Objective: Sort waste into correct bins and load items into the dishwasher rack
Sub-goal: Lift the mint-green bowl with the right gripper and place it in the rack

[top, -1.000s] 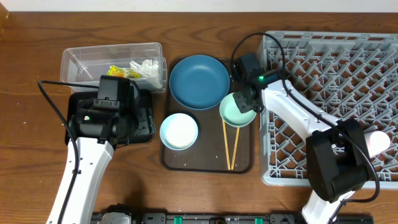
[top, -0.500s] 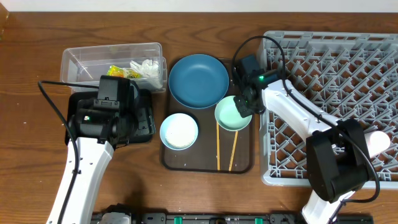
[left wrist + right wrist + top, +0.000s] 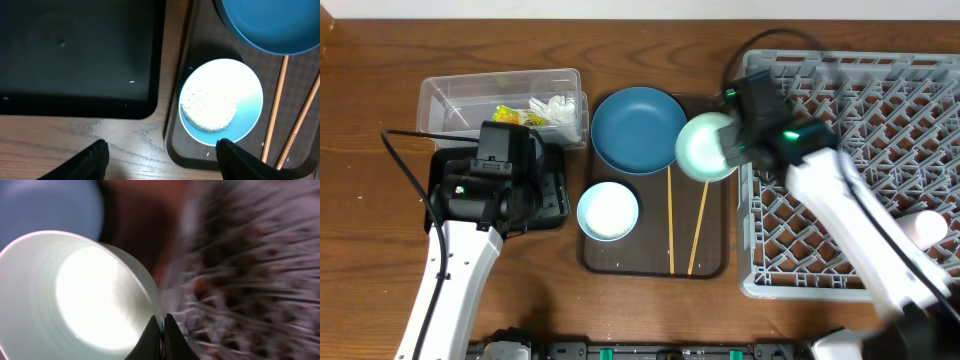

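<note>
Desk [image 3: 380, 60] of brown wood grain, seen from above, with two robot arms.

- **Far left:** a clear plastic rectangular tub [image 3: 445, 95] holds a crinkled yellow-green wrapper [image 3: 508, 115] and a crumpled white tissue [image 3: 552, 108].
- **Just below the tub:** a shallow matte black tray [image 3: 552, 190] lies partly hidden under the left arm.
- **Centre:** a smooth brown tray [image 3: 650, 262] with rounded corners carries three things. One is a round, glossy blue dish [image 3: 640, 130]. Another is a pale bowl [image 3: 608, 210] holding a flattened heap of white rice [image 3: 207, 105]. The last is two thin wooden chopsticks [image 3: 671, 220] lying lengthwise.
- **Right:** a grey plastic rack [image 3: 880, 100] has a lattice of upright pegs. A pink-white cup [image 3: 928, 228] lies in it near the right edge.

The right end effector [image 3: 161, 330] is pressed together on the thin rim of the smooth mint bowl [image 3: 705, 147]. It holds the bowl over the brown tray's far right corner, just beside the rack's left wall. From overhead the bowl overlaps the dish's rim.

The left end effector [image 3: 161, 147] is spread and grips nothing. It hangs over the desk between the black tray and the pale bowl.

Half a second ago the mint bowl sat lower on the brown tray, over the chopsticks' upper ends. It has since moved toward the rack and uncovered more of the chopsticks' length. The right arm is now blurred. The left arm has not moved.
</note>
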You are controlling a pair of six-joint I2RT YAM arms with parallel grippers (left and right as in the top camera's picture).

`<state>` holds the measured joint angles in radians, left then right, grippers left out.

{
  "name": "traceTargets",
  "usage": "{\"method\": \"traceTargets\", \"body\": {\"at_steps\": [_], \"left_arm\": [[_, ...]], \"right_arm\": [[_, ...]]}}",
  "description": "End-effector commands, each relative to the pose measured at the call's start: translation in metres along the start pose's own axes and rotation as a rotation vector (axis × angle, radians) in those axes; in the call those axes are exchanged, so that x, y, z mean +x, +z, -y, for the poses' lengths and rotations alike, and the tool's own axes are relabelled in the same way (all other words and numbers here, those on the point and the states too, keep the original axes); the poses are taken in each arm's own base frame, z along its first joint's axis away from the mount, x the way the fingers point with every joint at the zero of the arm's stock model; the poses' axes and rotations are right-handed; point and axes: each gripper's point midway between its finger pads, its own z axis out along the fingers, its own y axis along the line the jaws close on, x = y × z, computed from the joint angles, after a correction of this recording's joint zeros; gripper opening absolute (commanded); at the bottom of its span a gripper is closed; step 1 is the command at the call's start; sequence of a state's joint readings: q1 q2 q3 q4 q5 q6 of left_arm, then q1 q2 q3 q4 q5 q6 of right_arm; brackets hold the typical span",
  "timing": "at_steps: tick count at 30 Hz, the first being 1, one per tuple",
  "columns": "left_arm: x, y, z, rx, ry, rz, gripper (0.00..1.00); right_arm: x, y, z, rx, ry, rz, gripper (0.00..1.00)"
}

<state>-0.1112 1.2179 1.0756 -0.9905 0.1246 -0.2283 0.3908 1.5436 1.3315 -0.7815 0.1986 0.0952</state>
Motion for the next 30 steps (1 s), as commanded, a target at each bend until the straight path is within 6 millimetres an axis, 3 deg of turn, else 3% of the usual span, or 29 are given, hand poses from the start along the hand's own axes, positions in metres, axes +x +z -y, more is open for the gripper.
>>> {"method": "traceTargets", "body": {"at_steps": [1,6,9,15,19,30], "left_arm": [[-0.002,-0.001,-0.001,-0.003,0.000,0.003,0.72],[-0.002,-0.001,-0.001,-0.003,0.000,0.003,0.72],[-0.002,-0.001,-0.001,-0.003,0.000,0.003,0.72],[-0.002,-0.001,-0.001,-0.003,0.000,0.003,0.72],[-0.002,-0.001,-0.001,-0.003,0.000,0.003,0.72],[-0.002,-0.001,-0.001,-0.003,0.000,0.002,0.72]], "right_arm": [[-0.018,-0.028,0.052,0.184,0.078,0.092,0.01],[-0.015,-0.056,0.132,0.490,0.209,0.135,0.01],[-0.003,-0.070,0.181,0.715,0.276,0.115,0.01],[0.024,-0.101,0.257,1.159,0.330,0.027,0.01],[0.031,-0.122,0.291,1.361,0.399,0.031,0.01],[0.052,-0.106,0.360,1.405,0.525,0.012,0.01]]}}
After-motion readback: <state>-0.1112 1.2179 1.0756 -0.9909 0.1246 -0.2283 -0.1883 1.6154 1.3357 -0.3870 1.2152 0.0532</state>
